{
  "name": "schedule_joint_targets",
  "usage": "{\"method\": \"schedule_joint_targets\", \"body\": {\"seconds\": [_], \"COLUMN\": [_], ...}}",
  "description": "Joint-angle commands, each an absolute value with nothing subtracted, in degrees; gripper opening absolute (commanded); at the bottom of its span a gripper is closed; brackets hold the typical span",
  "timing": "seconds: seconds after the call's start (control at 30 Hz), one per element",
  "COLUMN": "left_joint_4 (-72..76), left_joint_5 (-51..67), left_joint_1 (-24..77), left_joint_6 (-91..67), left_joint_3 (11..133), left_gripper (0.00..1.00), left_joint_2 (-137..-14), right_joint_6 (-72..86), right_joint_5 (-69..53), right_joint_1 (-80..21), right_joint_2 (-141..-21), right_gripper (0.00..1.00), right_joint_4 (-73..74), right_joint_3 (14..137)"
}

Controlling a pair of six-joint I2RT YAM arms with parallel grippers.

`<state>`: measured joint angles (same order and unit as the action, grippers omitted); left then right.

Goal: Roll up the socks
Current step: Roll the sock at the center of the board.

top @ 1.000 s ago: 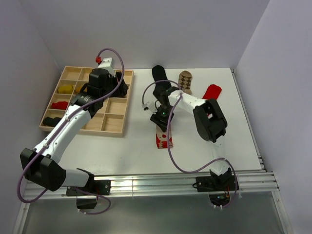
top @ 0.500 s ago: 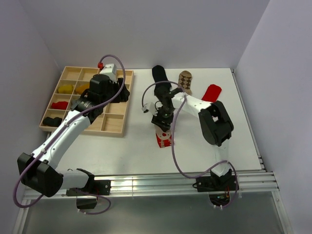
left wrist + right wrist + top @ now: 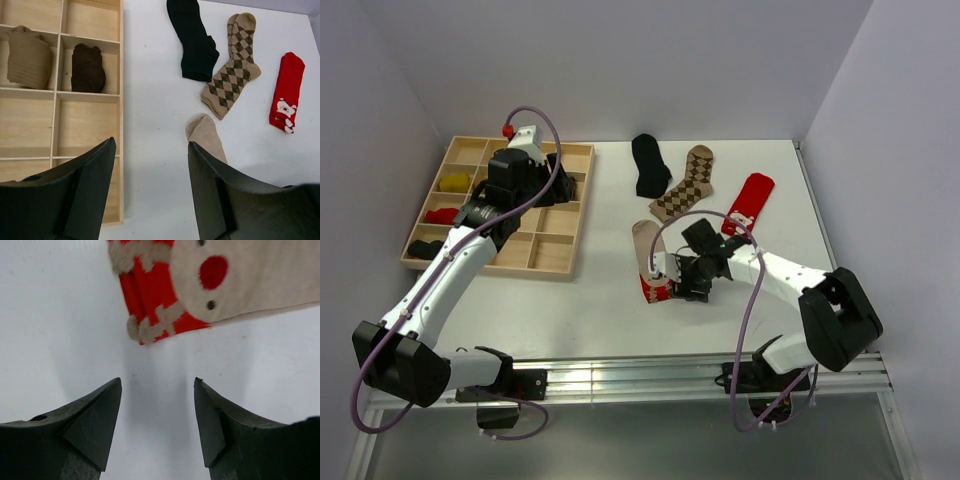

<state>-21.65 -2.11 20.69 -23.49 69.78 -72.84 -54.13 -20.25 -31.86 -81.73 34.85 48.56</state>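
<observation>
Right wrist view: the right claw (image 3: 157, 382) is seen open and empty, just short of the tan-and-red sock (image 3: 200, 280) laid flat on the table (image 3: 60, 315). The left claw (image 3: 150, 145) is held open above the tray (image 3: 120, 75). An approach is judged; next, the sock's red end must be pinched.

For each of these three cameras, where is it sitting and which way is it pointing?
Top external: high and behind, looking down on the table, wooden tray and tan sock; left arm and right arm show whole.
Left wrist: above the tray's right side, looking down at tray and table past the open left gripper.
Right wrist: low over the table, looking at that sock's red end past the open right gripper.
Shared: all three show the tan sock.
</observation>
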Motion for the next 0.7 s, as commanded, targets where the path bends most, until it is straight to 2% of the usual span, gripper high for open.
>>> {"method": "schedule_joint_targets", "body": {"seconds": [0.0,0.33,0.67], "left_joint_4": [-18.90,-16.87,-18.28], "left_joint_5": [-0.79,-1.76,-2.46], "left_joint_1": [20.39,20.30,20.21], "left_joint_6": [-24.08,-25.05,-23.91], "left_joint_3": [70.32,66.97,67.68], "left_gripper": [0.65,0.64,0.64], "left_joint_2": [-70.84,-69.96,-70.22], "right_joint_6": [-59.50,-61.61,-63.11], "right_joint_5": [-18.64,-18.81,-15.38], "right_joint_1": [-32.08,-34.53,-39.99], "right_joint_2": [-77.45,-74.18,-75.85], "right_gripper": [0.67,0.70,0.69], "right_joint_4": [24.02,14.24,14.24], "right_joint_3": [42.30,36.39,34.46]}}
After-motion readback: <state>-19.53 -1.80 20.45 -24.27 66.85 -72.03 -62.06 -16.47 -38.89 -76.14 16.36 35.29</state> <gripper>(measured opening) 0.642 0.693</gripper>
